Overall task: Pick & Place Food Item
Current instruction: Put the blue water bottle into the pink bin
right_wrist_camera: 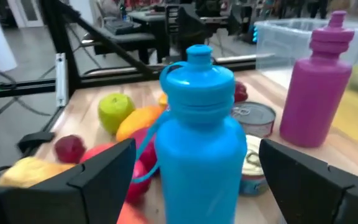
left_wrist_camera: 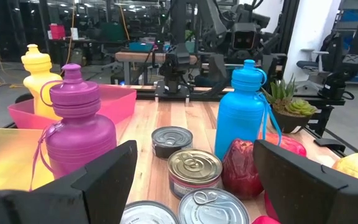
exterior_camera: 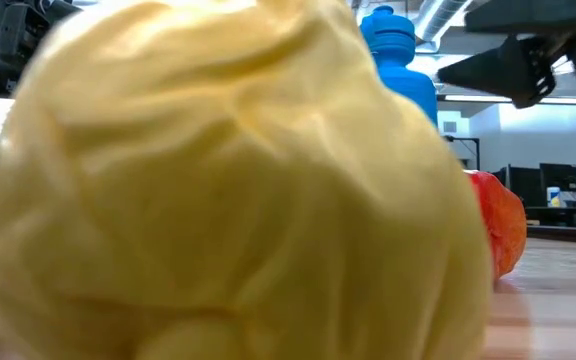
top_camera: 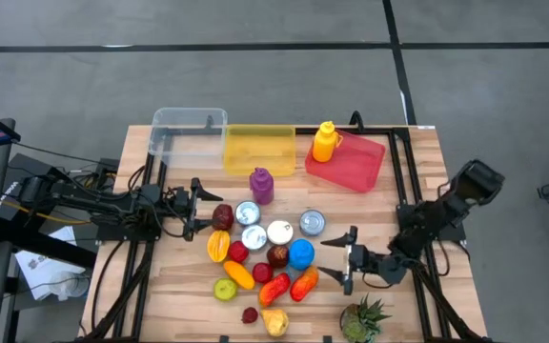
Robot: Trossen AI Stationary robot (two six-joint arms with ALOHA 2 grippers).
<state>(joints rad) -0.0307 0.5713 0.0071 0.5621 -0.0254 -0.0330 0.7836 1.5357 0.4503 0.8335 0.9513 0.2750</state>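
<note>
Beside the unlabelled blue bottle, the right claw gapes wide; left claw likewise apart.

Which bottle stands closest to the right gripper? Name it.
The blue bottle, upright among the fruit just ahead of the open right gripper. The purple bottle stands farther back, and the yellow bottle is in the red tray.

Overhead view straight down, low view blocked close by yellow food, wrist views facing across, sharing blue bottle.
</note>
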